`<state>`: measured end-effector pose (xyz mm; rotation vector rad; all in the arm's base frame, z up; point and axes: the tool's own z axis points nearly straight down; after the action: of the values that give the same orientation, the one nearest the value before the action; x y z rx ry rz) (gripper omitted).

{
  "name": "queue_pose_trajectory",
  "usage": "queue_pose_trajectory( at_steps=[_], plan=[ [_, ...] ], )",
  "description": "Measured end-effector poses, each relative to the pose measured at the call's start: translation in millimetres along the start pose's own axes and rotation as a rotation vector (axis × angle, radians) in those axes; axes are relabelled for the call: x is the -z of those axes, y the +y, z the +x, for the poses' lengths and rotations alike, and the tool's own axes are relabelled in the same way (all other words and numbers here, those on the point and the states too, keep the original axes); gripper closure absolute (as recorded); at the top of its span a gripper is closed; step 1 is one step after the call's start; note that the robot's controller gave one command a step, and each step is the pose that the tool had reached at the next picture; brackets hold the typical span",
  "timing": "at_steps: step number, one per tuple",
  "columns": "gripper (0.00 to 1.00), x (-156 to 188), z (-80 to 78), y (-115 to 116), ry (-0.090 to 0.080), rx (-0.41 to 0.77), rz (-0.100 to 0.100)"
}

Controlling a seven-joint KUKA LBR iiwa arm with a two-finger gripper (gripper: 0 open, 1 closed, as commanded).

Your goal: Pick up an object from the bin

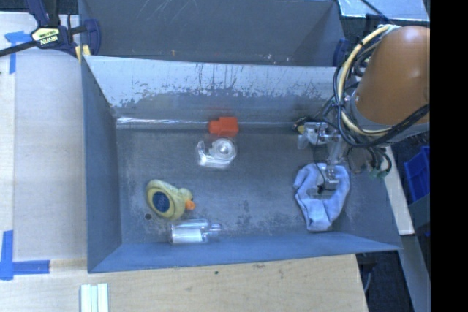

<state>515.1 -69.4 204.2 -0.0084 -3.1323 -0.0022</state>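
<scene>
Robotics lab, grey metal bin [219, 29], cabled arm [391, 77]

A single camera sits above the bin [102, 157] and looks down into it, tipped slightly from the 6 o'clock side. The wall at 12 o'clock shows its whole inner face, while the wall at 6 o'clock shows as a narrow band. The bin takes up most of the frame, its whole floor in sight. The worktop [44, 157] borders it at 9 and 6 o'clock, and the arm [387, 77] enters from 3 o'clock.
</scene>
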Motion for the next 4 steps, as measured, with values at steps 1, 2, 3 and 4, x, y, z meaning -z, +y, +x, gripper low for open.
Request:
queue_pose_trajectory(
  at_steps=[1, 2, 3, 4],
  plan=[
    [0.0, 4, -1.7, 0, -0.009, 0.003, 0.001],
    [0.0, -106, -35.7, -93, 0.004, 0.083, 0.001],
    [0.0, -49, -12.8, -81, -0.008, 0.141, 0.0],
    [0.0, -108, -43.3, -89, 0.004, 0.413, -0.002]
  ],
)
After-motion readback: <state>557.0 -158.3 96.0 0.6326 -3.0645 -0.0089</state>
